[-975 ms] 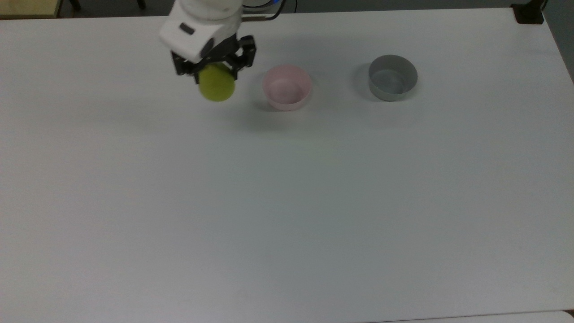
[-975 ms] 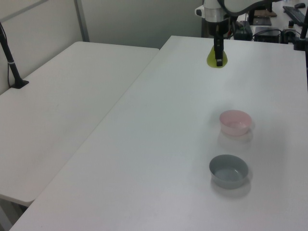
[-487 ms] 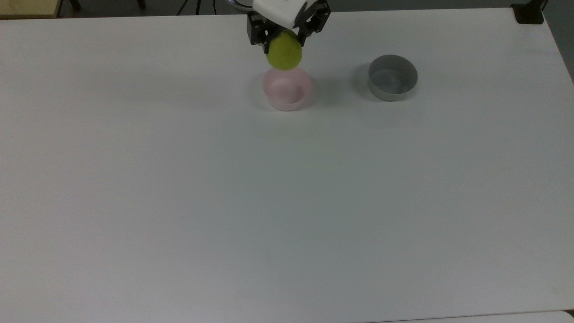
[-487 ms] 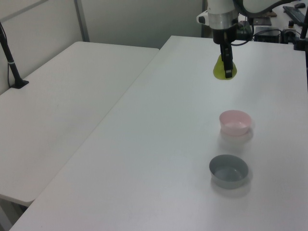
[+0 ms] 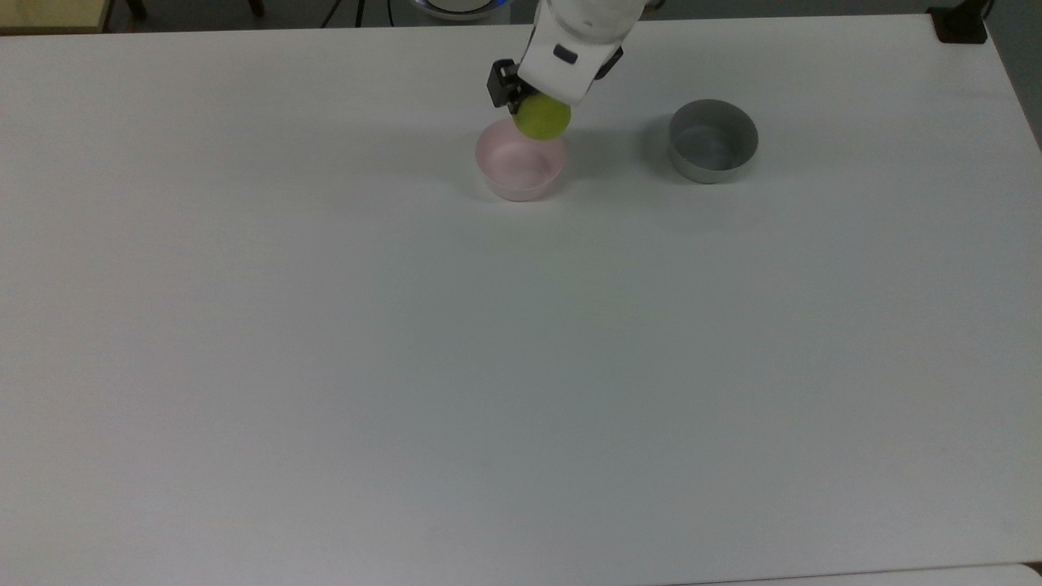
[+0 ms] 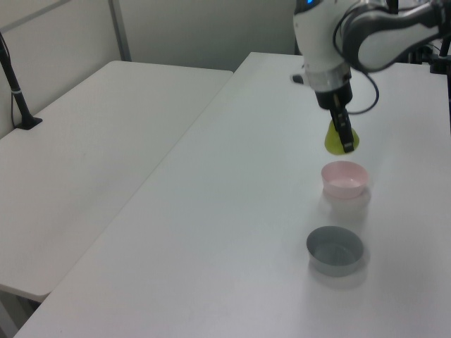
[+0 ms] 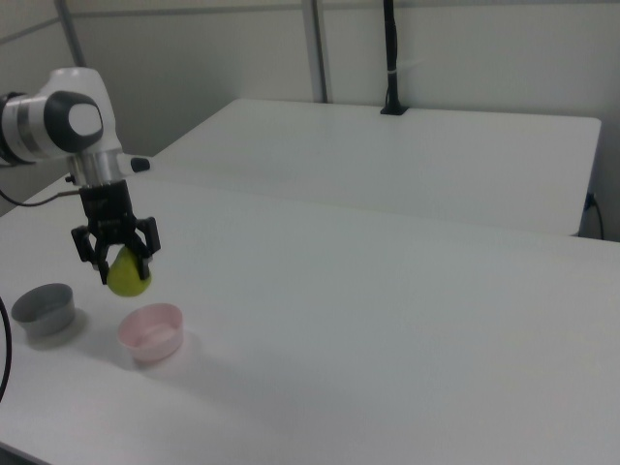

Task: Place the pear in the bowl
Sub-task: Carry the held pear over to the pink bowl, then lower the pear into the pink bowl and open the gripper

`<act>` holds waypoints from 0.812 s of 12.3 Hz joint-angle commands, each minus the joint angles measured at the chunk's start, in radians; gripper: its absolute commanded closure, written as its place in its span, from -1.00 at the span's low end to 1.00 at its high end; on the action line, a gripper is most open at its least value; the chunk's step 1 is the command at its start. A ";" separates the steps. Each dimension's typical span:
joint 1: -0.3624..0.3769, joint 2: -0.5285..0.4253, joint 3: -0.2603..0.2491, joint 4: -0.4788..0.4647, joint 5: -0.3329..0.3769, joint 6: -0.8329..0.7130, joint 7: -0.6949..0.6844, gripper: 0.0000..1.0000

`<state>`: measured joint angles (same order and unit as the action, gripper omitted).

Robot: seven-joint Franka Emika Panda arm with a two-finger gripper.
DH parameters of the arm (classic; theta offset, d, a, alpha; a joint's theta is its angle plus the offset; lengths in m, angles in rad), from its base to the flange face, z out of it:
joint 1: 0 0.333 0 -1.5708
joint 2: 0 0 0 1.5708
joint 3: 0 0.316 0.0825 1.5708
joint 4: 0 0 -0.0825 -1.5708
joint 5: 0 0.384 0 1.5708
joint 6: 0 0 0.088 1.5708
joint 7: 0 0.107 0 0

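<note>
Two-finger gripper (image 7: 126, 262) clamping the yellow-green pear (image 7: 128, 275) between its black fingers, carrying it clear of the white table (image 5: 521, 366). In the top view, pear (image 5: 542, 118) sitting at upper centre of the frame, overlapping the upper right rim of the pale pink bowl (image 5: 521, 159); in the left view, pear (image 6: 332, 139) hanging above the pink bowl (image 6: 344, 179), right of centre in the frame; in the right view, hanging just above and left of the pink bowl (image 7: 151, 330), at lower left. Grey bowl (image 5: 713, 140) standing well apart, at upper right of the top view. Step in hand, judging by this: transporting the pear over the bowl. Next move calling for centring over the opening, lowering, then opening the fingers.
</note>
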<state>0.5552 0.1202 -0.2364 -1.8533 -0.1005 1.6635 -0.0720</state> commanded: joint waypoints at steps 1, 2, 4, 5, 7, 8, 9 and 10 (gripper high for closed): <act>0.003 0.053 -0.001 -0.030 -0.019 0.056 0.020 0.45; 0.000 0.070 -0.001 -0.043 -0.024 0.067 0.018 0.45; 0.005 0.096 -0.001 -0.060 -0.044 0.087 0.018 0.45; 0.005 0.101 -0.001 -0.064 -0.044 0.090 0.020 0.45; -0.001 0.122 -0.001 -0.066 -0.044 0.094 0.018 0.42; -0.005 0.130 -0.001 -0.066 -0.044 0.096 0.014 0.35; -0.006 0.131 -0.001 -0.066 -0.044 0.094 0.009 0.18; -0.006 0.133 -0.001 -0.066 -0.044 0.094 0.008 -0.05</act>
<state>0.5500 0.2620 -0.2363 -1.8982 -0.1269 1.7297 -0.0708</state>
